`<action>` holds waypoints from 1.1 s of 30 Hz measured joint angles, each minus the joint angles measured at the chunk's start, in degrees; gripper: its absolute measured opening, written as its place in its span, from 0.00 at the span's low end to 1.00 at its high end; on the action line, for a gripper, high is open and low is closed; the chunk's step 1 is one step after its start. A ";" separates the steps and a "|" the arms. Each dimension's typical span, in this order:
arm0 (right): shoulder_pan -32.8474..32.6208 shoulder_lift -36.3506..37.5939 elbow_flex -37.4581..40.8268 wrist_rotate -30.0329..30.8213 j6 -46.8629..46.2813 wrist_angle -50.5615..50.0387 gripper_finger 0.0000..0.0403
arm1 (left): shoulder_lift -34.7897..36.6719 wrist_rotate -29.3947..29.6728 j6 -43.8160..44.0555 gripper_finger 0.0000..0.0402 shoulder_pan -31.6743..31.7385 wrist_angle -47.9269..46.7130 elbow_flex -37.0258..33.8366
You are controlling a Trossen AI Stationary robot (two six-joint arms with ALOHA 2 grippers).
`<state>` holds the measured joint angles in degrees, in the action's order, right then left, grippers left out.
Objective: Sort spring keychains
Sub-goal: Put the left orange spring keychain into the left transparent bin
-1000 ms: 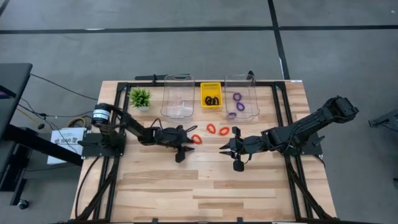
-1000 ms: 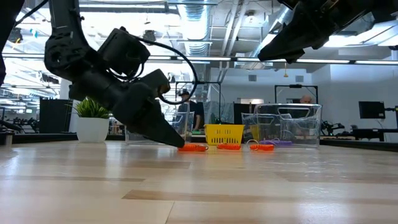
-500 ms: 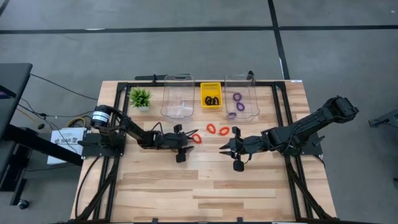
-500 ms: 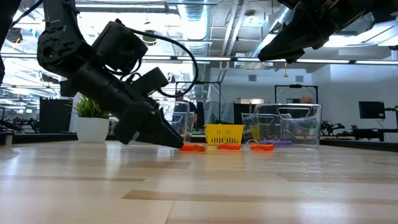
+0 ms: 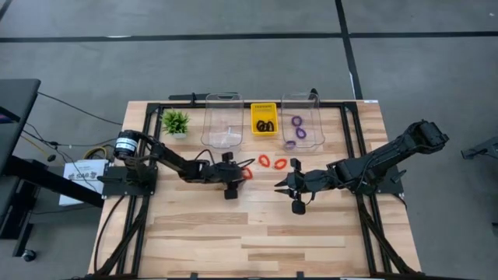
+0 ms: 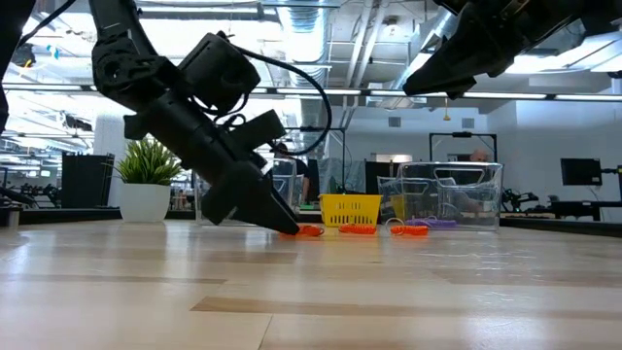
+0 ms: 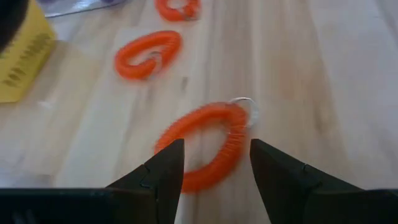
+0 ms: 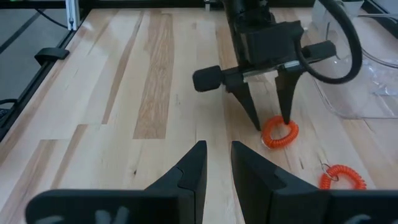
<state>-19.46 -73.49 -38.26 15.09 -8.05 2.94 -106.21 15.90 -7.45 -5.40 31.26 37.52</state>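
Observation:
Three red spring keychains lie flat on the table: the nearest one (image 5: 246, 173) (image 7: 208, 146), one (image 5: 264, 161) and one (image 5: 280, 163) beyond it. Black keychains (image 5: 264, 124) sit in the yellow basket (image 5: 264, 109), and purple ones (image 5: 298, 127) in the right clear bin (image 5: 313, 118). My left gripper (image 7: 214, 163) (image 8: 272, 123) is open and slants down at the nearest red keychain (image 8: 280, 133), one finger on either side of its near end. I cannot tell whether it touches. My right gripper (image 5: 278, 184) (image 8: 219, 149) hovers to the right, open by a narrow gap, holding nothing.
The left clear bin (image 5: 210, 123) stands by the far edge beside the yellow basket. A small green plant (image 5: 175, 120) in a white pot is at the far left. Black frame rails (image 5: 352, 148) run along the table's sides. Bare wood (image 5: 257, 233) fills the near half.
My left gripper has moved a little toward the table's right, up to the nearest red keychain, and has tipped more steeply downward, its fingertips staying at table height. The keychains have kept their places.

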 joint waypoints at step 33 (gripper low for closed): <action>0.00 0.00 -0.02 -0.04 -0.02 -0.01 0.16 | -2.14 -8.80 3.13 0.07 -1.33 -1.05 -0.11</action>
<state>-19.46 -73.49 -38.28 15.05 -8.08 2.93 -108.36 7.10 -4.32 -6.73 30.20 37.41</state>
